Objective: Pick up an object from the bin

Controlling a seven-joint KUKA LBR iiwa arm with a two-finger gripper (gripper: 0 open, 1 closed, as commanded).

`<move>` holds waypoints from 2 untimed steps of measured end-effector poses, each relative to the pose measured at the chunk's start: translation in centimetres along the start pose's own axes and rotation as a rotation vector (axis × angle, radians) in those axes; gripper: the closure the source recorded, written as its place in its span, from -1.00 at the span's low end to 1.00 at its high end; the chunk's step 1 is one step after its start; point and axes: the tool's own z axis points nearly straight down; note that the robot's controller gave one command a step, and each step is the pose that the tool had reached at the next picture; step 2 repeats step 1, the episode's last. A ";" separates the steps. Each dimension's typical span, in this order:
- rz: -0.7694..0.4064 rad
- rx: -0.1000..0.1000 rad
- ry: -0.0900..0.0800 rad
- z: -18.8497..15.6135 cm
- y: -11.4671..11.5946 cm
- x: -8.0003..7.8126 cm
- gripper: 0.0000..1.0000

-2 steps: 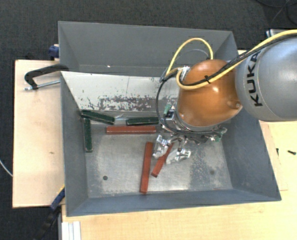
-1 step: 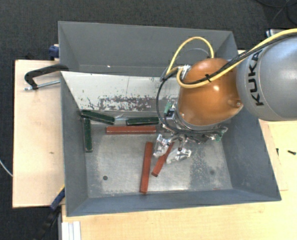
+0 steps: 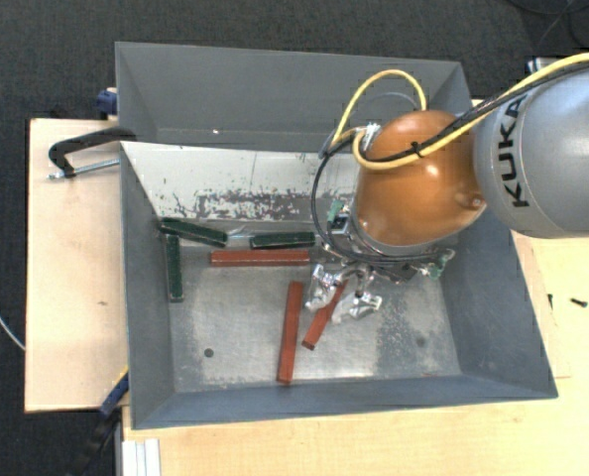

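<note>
My gripper [image 3: 340,299] is low over the bin floor, right of centre, below the orange wrist cover. A short red-brown stick [image 3: 317,328] lies slanted, and its upper end sits between the metal fingers [image 3: 323,287], which are shut on it. Just to its left a long red-brown stick [image 3: 290,337] lies nearly upright in the view, reaching toward the front wall. Another red-brown stick [image 3: 260,258] lies crosswise just left of the gripper.
Dark green sticks lie toward the back left: one slanted [image 3: 192,231], one along the left wall [image 3: 176,269], and one [image 3: 283,239] beside the crosswise red-brown stick. The arm and its cables overhang the bin's right half.
</note>
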 end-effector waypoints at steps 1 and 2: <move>0.000 0.001 -0.001 -1.5 0.0 0.0 1.00; 0.000 0.001 -0.001 -1.5 0.0 0.0 1.00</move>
